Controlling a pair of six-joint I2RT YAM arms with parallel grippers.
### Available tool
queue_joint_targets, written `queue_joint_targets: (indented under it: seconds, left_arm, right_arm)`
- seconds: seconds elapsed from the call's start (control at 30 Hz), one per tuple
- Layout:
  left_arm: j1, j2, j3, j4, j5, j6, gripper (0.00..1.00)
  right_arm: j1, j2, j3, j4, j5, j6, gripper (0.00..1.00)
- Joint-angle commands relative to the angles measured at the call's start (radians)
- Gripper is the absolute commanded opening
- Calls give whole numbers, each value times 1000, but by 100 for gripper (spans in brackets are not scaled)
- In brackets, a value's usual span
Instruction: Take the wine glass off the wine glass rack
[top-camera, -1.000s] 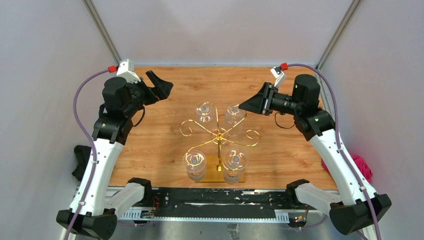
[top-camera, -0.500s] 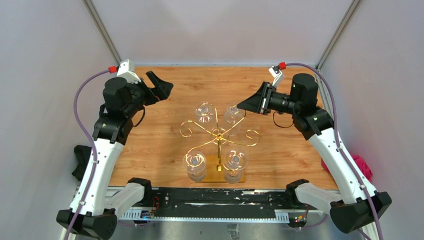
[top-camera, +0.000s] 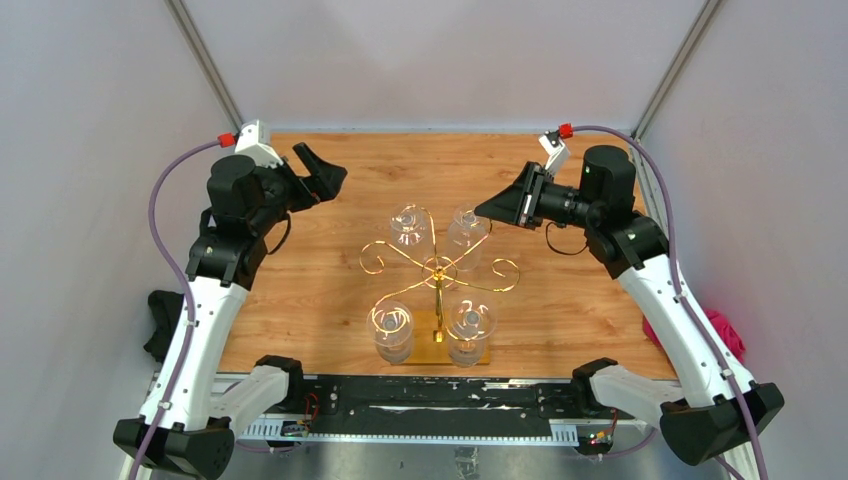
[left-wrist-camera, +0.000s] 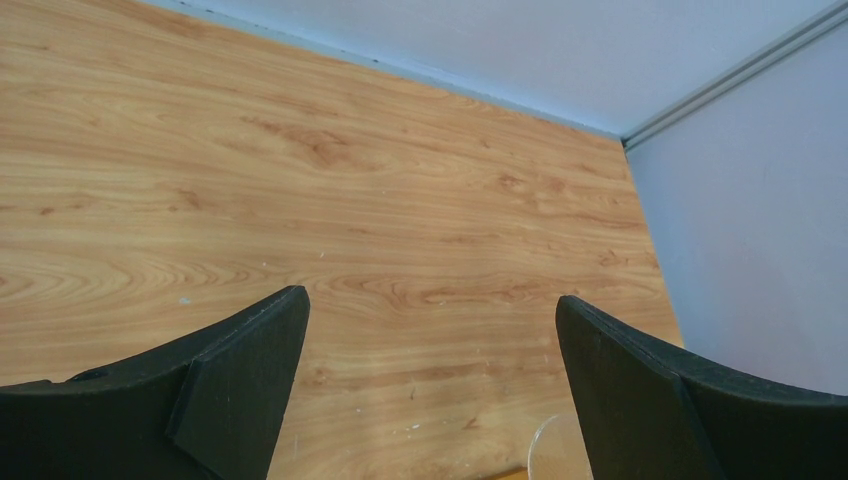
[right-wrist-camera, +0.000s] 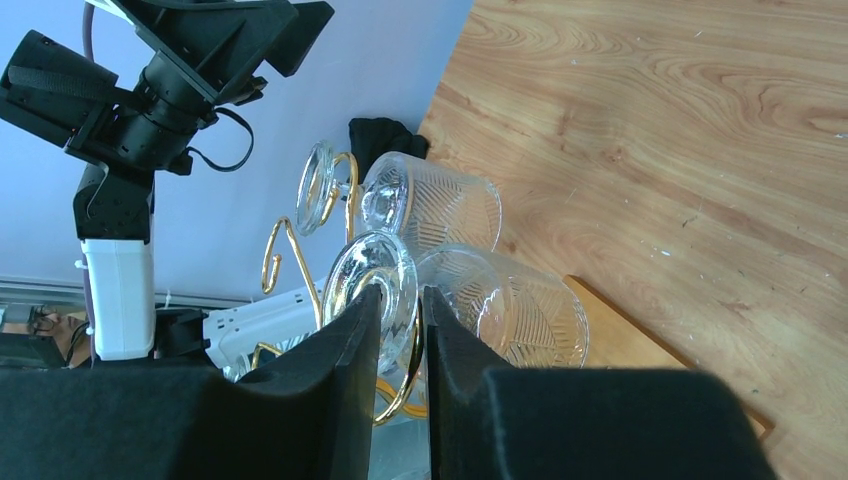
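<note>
The wine glass rack (top-camera: 438, 268) stands near the middle of the table (top-camera: 570, 300), a little toward the near edge, with its wooden base (top-camera: 432, 350) flat on the boards. Four glasses hang bowl-down from its gold arms. The wine glass (top-camera: 466, 232) at 1 o'clock of the pole is the one closest to an arm. The others are a far-left glass (top-camera: 411, 225) at 11 o'clock, a near-left glass (top-camera: 391, 325) at 7 o'clock and a near-right glass (top-camera: 469, 322) at 5 o'clock.

The right gripper (top-camera: 483, 211) points at the wine glass from 2 o'clock, its tip just beside the top of the glass. In the right wrist view its jaws are drawn to a narrow slit, and the round foot of the wine glass (right-wrist-camera: 375, 262) sits right at the fingertips with gold wire curling beside it. Whether the fingers pinch the foot or only flank it, I cannot tell.

The left gripper (top-camera: 322, 170) hangs well apart from the rack, out at 10 o'clock. Its own camera shows the fingers spread wide over bare wood, with a sliver of clear glass at the 6 o'clock edge of that picture.
</note>
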Motion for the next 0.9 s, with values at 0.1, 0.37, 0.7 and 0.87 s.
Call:
queue_joint_targets:
  seconds: [0.1, 0.37, 0.7, 0.87]
  left_arm:
    - [-7, -12, -18, -3, 11, 15, 100]
    - [-7, -12, -31, 10, 17, 9, 100]
    - [-7, -7, -41, 22, 28, 4, 100]
    - [-7, -4, -43, 24, 32, 4, 100]
  right_arm:
    - [20, -13, 73, -3, 42, -13, 21]
    - [20, 8, 101, -7, 62, -27, 22]
    - [19, 18, 98, -8, 77, -36, 28]
    - [20, 18, 92, -8, 84, -39, 26]
